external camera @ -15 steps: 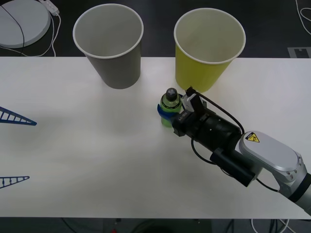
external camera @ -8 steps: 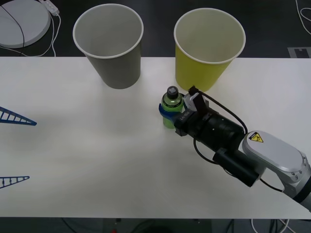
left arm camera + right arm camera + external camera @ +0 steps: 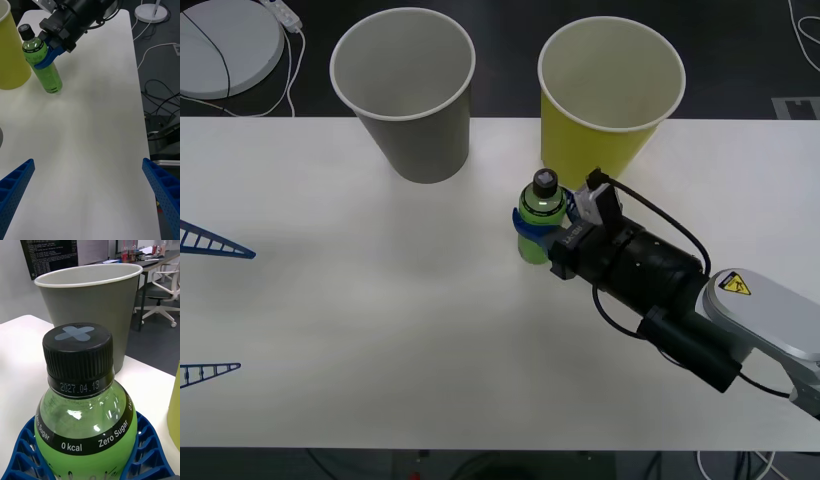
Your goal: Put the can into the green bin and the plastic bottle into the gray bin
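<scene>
Clamping the plastic bottle (image 3: 540, 217) around its upper body, the right gripper (image 3: 532, 224) has its blue ribbed fingers (image 3: 144, 450) curved about both sides of the green drink, just under the shoulder, with the black cap (image 3: 78, 348) standing clear above them. The bottle leans a little, its cap tipped toward the green bin (image 3: 610, 100), and its base sits at or just above the white surface (image 3: 380, 330); whether it touches cannot be told. It stands just in front of the green bin and near it, while the gray bin (image 3: 405, 90) stands farther off to the robot's left, at the far edge of the surface. Both bins stand upright, side by side and apart, their pale insides showing. In the right wrist view the gray bin (image 3: 90, 311) rises behind the cap. The left gripper (image 3: 88, 187) hangs released near the left edge of the surface, its two blue fingers (image 3: 215, 245) spread wide, well apart from the bottle (image 3: 41, 60) and both bins.
</scene>
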